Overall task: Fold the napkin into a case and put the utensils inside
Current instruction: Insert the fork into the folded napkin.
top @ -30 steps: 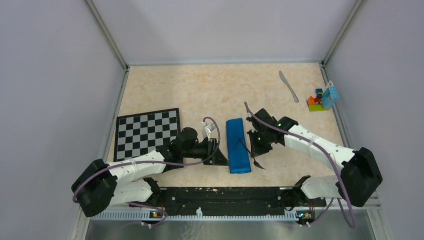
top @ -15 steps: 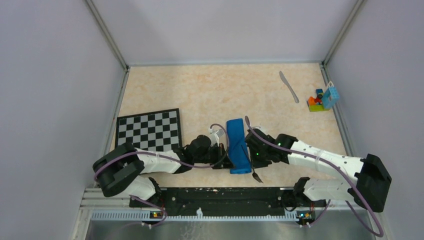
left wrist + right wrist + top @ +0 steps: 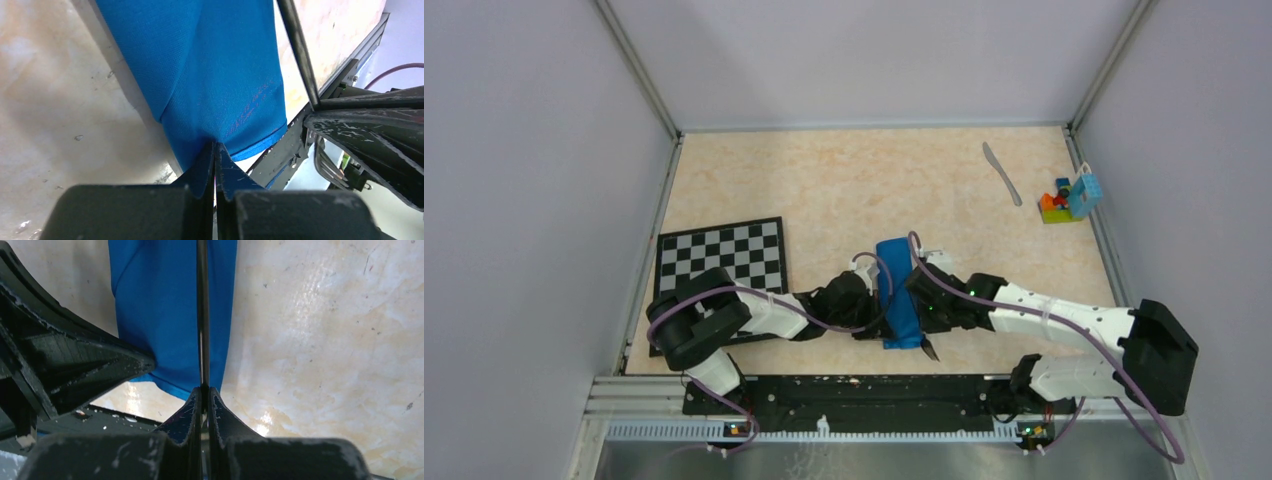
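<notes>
**A:** Beige marbled tabletop [image 3: 844, 180], grey walls on three sides. Where's the case?

**B:** The case [image 3: 898, 290] lies close to the middle of the near edge. Its long axis runs from that edge toward the far one. Both arms crowd its near end, the left arm on its left side and the right arm on its right.

**A:** And the grippers?

**B:** The left gripper [image 3: 215, 150] is pinched tight on the blue cloth at the near end, by the hemmed corner. The fabric puckers up into its tips. The right gripper [image 3: 202, 392] is clamped on the black utensil [image 3: 202, 315], whose thin shaft points away from the fingers, out over the cloth.

**A:** How does that shaft line up?

**B:** It's nearly parallel with the case's length, over its right half in the right wrist view. That's the relation that counts. I'd judge the utensil has to slide along that axis, under whatever layer the left pinch lifts. I can't tell whether its tip is already under a fold or only lying on top.

**A:** The other piece?

**B:** The silver knife [image 3: 1002, 172] lies well apart, toward the far right corner, near the toy blocks [image 3: 1069, 198]. The right arm is the nearer one for it. The chessboard [image 3: 719, 262] sits by the left edge, apart from the case.

**A:** Any risk?

**B:** The cloth looks slippery. A pull may drag the whole pouch instead of opening it.
</notes>
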Robot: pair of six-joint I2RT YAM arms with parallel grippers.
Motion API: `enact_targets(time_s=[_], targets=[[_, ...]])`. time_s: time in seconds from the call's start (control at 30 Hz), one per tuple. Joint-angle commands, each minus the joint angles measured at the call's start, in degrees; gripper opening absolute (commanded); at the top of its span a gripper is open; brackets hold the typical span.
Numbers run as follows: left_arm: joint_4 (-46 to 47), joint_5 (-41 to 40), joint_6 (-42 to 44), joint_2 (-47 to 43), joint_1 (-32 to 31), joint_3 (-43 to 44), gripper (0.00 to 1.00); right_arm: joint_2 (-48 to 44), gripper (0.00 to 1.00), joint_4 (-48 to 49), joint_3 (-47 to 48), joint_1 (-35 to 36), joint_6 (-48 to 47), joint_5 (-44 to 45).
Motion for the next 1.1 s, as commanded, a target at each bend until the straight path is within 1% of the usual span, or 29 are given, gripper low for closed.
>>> enact_targets(time_s=[0.0, 0.23, 0.57, 0.8, 1.07], targets=[[-4.61, -3.86, -0.16, 1.21, -1.23, 2.31, 0.0, 1.52, 0.0, 4.99, -0.94, 0.9, 0.4, 1.76], [-6.53, -5.46, -1.34, 1.26, -1.76, 1.3, 0.0, 4.05, 0.0, 11.33, -2.04, 1.29, 0.9, 3.53], [-7.83, -5.7, -0.42, 1.1, -1.9, 2.04, 0.0, 5.55, 0.0, 15.98, -2.25, 1.99, 0.96, 10.89], [-7.89, -5.31, -0.2, 1.19, -2.0, 2.21, 0.0, 10.01, 0.0, 18.09, -0.5, 1.99, 1.34, 12.92], [-7.9, -5.25, 0.06, 1.24, -2.0, 2.03, 0.0, 11.81, 0.0, 19.18, 0.66, 1.85, 0.68, 16.21]])
